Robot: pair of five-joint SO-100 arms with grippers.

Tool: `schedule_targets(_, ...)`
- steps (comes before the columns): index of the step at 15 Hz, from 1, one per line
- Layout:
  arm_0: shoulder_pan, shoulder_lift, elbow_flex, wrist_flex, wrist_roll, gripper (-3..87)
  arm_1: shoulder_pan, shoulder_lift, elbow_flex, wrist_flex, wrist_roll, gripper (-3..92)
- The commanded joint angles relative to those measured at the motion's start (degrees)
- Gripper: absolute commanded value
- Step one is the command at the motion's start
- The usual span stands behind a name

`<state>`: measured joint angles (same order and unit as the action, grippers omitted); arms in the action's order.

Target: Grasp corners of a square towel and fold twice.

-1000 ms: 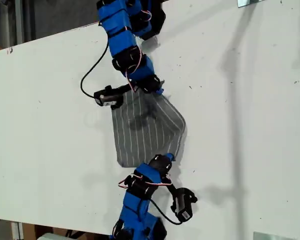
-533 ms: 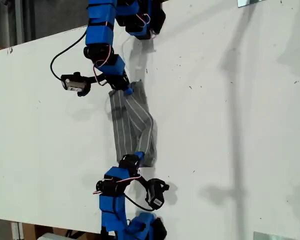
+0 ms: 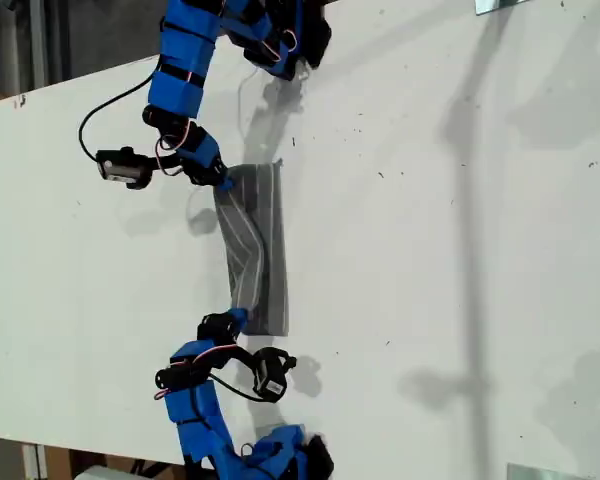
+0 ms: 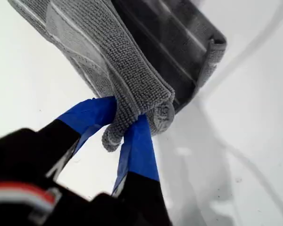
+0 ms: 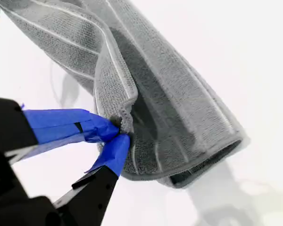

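The towel [image 3: 255,250] lies folded into a narrow grey striped strip on the white table [image 3: 460,250]. One arm's gripper [image 3: 220,180] pinches its far end and the other arm's gripper [image 3: 232,320] pinches its near end; which arm is first, I cannot tell. In the first wrist view my first gripper [image 4: 125,125] is shut on a bunched corner [image 4: 114,134] of the towel [image 4: 108,52]. In the second wrist view my second gripper [image 5: 118,134] is shut on a corner [image 5: 125,117] of the top layer of the towel [image 5: 170,94].
Both blue arms reach in from the exterior view's left half, one from the top edge and one from the bottom. Black wrist cameras [image 3: 120,166] [image 3: 270,375] and looping cables hang beside them. Metal brackets [image 3: 500,5] sit at the table's edges.
Both grippers swung toward the exterior view's left with their corners. The towel went from a wide, half-lifted sheet to a narrow folded strip.
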<state>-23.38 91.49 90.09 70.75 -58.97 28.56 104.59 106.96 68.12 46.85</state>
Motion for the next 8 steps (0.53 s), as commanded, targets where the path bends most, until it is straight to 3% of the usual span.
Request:
schedule_targets(1,-4.31,1.49,-0.09,-0.44,1.67,0.1,4.31,-2.37,-9.93,2.11,-2.64,-0.1)
schedule_targets(5,-11.07,-0.35,2.11,-1.67,4.48,0.1,7.38,-19.42,-21.01,2.64,-4.04,-0.1)
schedule_targets(8,-9.23,0.35,4.39,-1.93,4.04,0.1,3.43,-23.03,-20.65,2.55,-3.52,-0.1)
